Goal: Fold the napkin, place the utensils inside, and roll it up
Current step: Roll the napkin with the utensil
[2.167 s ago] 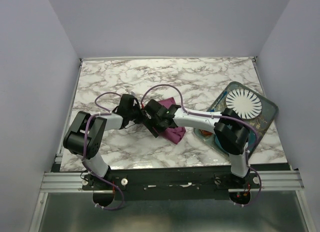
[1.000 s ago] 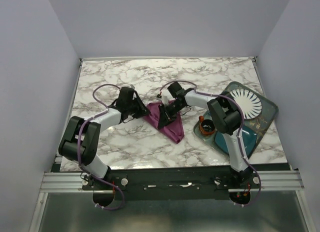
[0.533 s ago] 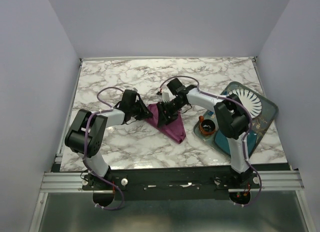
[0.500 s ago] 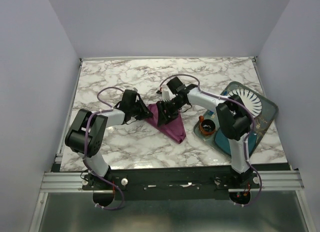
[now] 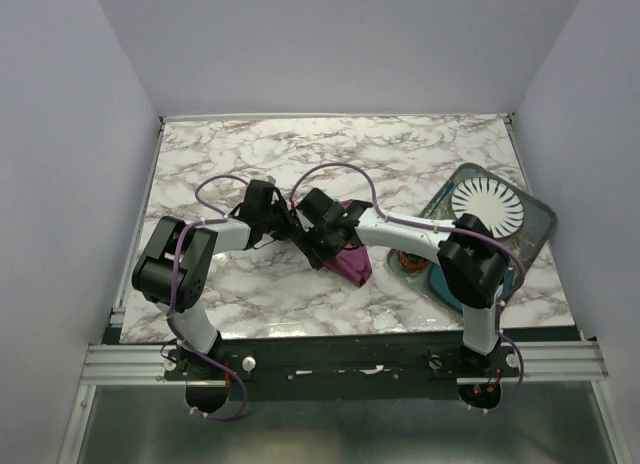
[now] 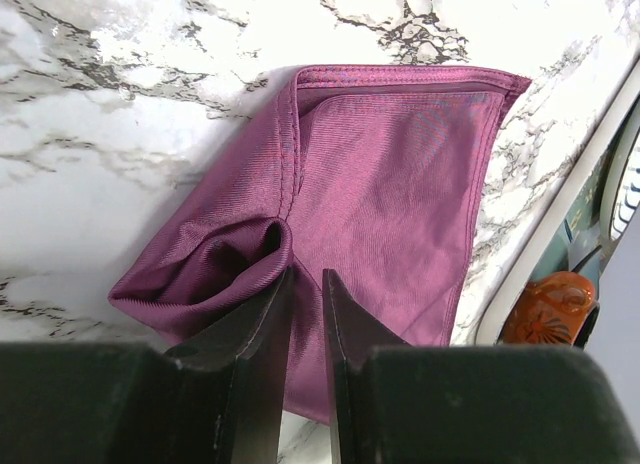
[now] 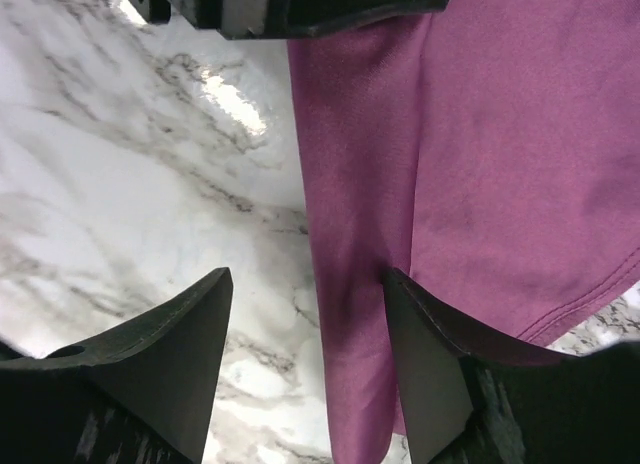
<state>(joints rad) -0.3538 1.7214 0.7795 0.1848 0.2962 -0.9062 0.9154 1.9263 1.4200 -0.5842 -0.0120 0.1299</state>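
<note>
The left claw (image 6: pixel 306 276), in its own wrist view: the two dark fingers (image 6: pixel 262 329) stand nearly together with only a thin slit between them. Their tips close on a gathered ridge of the napkin (image 6: pixel 400 184), and the cloth puckers upward at the grip. Beyond the tips the napkin lies folded and flat on the marble worktop (image 6: pixel 120 104). Its far hemmed edge is straight, and one doubled hem runs from that edge back toward the claw. To the right of the claw, this view alone gives a close look at a pale tray rim (image 6: pixel 560 199) and, just past it, an orange cup (image 6: pixel 545 309). In the overhead view the right arm partly hides the cup.

The right claw (image 7: pixel 308 279), in its own wrist view: the fingers are spread wide and hold nothing. The napkin's border runs down the gap between them, with one finger over bare marble and the other over cloth. Whether either tip touches the fabric cannot be told. At the top of this view, just beyond the right claw, the black body of the left claw appears at the napkin's edge.

Overhead view: it alone shows both claws meeting over the napkin at mid-worktop. The left claw is at the cloth's left corner, and the right claw crosses above the cloth and covers most of it. A white plate (image 5: pixel 487 206) sits on the tray, well to the right of both claws.
</note>
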